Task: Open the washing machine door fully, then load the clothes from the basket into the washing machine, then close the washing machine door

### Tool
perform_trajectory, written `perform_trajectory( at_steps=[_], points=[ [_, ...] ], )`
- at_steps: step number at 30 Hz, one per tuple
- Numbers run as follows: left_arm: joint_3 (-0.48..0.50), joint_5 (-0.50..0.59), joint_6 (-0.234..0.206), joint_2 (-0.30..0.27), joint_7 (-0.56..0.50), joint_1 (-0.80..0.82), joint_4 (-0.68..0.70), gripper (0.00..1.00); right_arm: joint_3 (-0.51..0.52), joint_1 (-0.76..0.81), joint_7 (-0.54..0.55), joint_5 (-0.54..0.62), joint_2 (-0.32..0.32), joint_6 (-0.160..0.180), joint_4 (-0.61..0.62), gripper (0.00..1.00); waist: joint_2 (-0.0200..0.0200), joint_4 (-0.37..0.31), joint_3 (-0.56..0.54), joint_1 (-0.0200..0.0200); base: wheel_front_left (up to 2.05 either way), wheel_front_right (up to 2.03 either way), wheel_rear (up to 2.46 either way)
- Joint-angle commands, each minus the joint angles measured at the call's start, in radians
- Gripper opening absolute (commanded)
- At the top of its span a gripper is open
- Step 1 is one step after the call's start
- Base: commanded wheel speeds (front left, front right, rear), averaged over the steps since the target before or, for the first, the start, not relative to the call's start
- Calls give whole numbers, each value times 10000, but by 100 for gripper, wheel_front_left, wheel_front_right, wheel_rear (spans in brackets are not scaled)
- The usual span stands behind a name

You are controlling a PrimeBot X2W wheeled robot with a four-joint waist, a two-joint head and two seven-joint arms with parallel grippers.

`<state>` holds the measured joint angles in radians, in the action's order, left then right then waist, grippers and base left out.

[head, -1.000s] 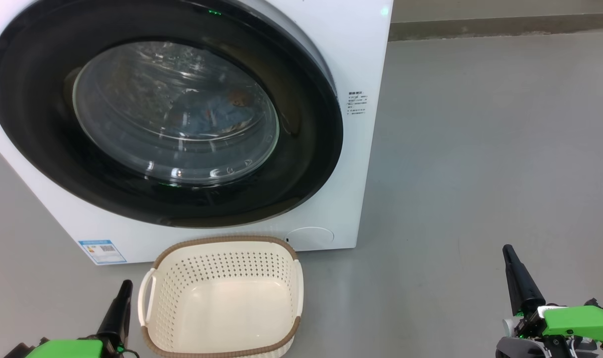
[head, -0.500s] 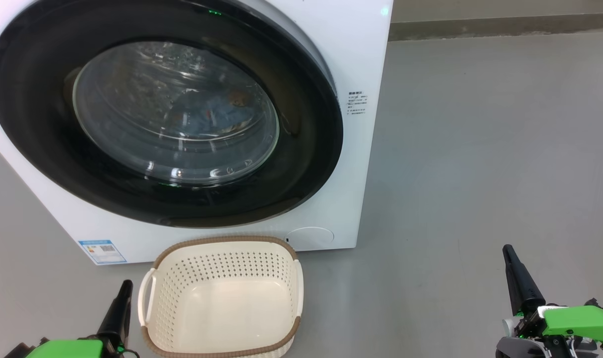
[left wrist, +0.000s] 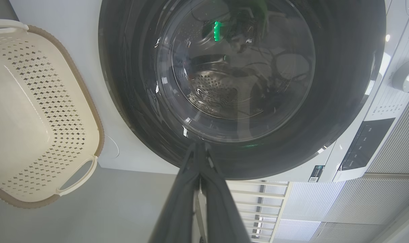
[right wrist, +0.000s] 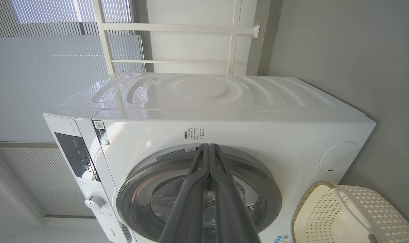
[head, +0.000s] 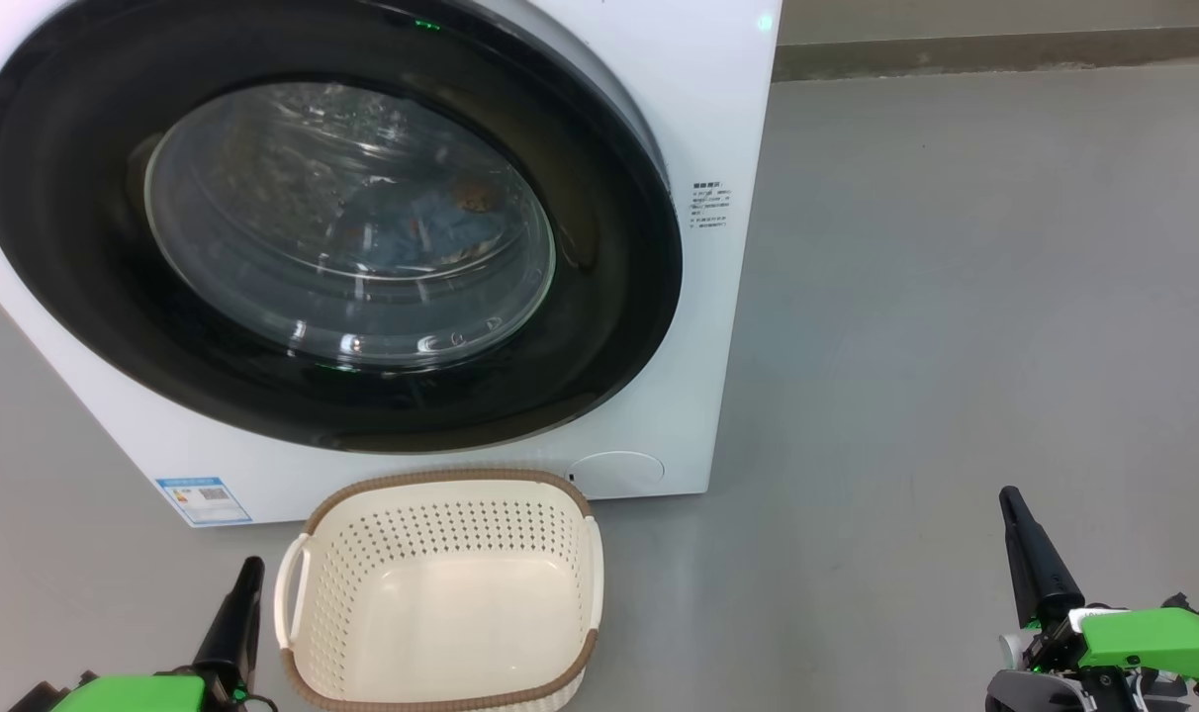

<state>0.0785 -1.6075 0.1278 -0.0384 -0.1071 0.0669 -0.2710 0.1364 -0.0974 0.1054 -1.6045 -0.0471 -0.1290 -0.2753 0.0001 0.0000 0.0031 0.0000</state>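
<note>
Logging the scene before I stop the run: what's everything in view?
washing machine: one, white, behind the basket
washing machine door: one, black rim with clear glass, shut on the machine's front
clothes: one bundle, blue and orange-brown, inside the machine behind the glass
basket: one, cream with brown rim, empty, before the machine
label: one, blue, machine's lower left corner
left gripper: one, dark, shut, left of the basket
right gripper: one, dark, shut, far right of the basket

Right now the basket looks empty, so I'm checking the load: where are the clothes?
In the head view, the clothes lie inside the washing machine, behind the glass of the washing machine door, above the basket.
</note>
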Motion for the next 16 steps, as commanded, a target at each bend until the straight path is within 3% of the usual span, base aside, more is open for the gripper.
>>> perform_trajectory(
  at_steps=[1, 16],
  points=[
    [358, -6, 29, -122, -66, 412, 261, 0, -228, -105, 77, -43, -31, -17, 305, 0, -1, 0, 0, 0, 0, 0, 0],
    [360, -4, 29, -121, -67, 412, 261, 0, -228, -105, 77, -43, -31, -17, 305, 0, -1, 0, 0, 0, 0, 0, 0]
  ],
)
